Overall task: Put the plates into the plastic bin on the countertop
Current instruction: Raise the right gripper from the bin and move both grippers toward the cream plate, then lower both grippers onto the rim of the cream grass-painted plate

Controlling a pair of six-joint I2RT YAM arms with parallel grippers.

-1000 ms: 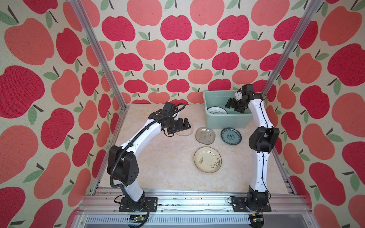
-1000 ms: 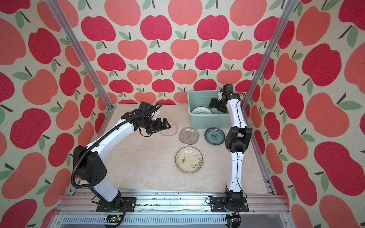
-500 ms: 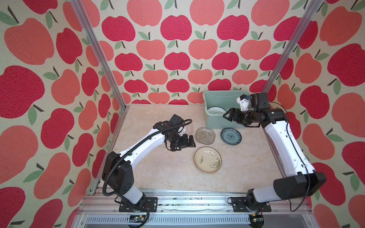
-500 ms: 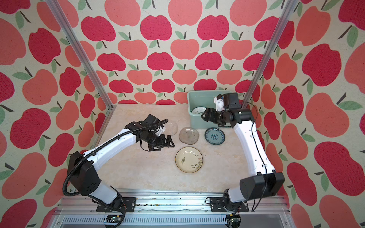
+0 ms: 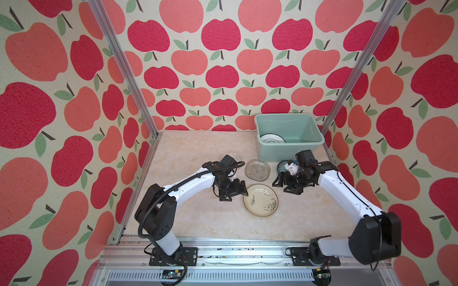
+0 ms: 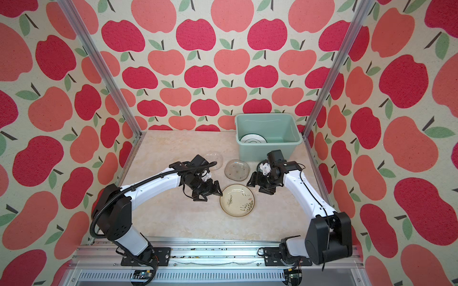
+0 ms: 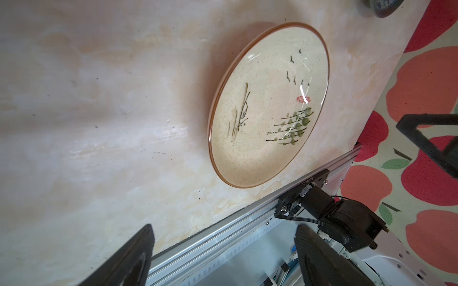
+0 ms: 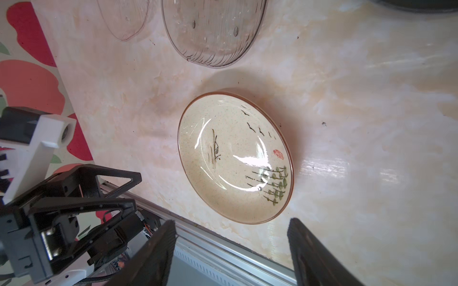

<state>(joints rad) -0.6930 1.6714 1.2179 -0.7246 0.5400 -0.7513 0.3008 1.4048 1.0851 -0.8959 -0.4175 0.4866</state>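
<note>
A cream ink-drawn plate (image 5: 260, 200) (image 6: 237, 200) (image 7: 270, 104) (image 8: 235, 158) lies flat on the countertop (image 5: 198, 222). My left gripper (image 5: 235, 195) (image 6: 208, 194) (image 7: 223, 230) hangs open and empty at its left edge. My right gripper (image 5: 282, 187) (image 6: 257, 187) (image 8: 230, 222) is open and empty just beyond its far right edge. Behind the cream plate lies a clear glass plate (image 5: 257, 169) (image 8: 213, 32). A second clear plate (image 6: 213, 158) is partly hidden by the left arm. The right wrist partly covers a teal plate (image 5: 282, 166). The plastic bin (image 5: 285, 153) (image 6: 262, 152) holds a white plate (image 5: 272, 138).
The bin stands in the back right corner against the apple-patterned wall. Aluminium rails (image 5: 223, 244) edge the countertop at the front and sides. Both arm bases are mounted on the front rail.
My right gripper has left the bin and come forward and down to the cream plate. My left gripper has moved from the far clear plate to the cream plate's left edge.
</note>
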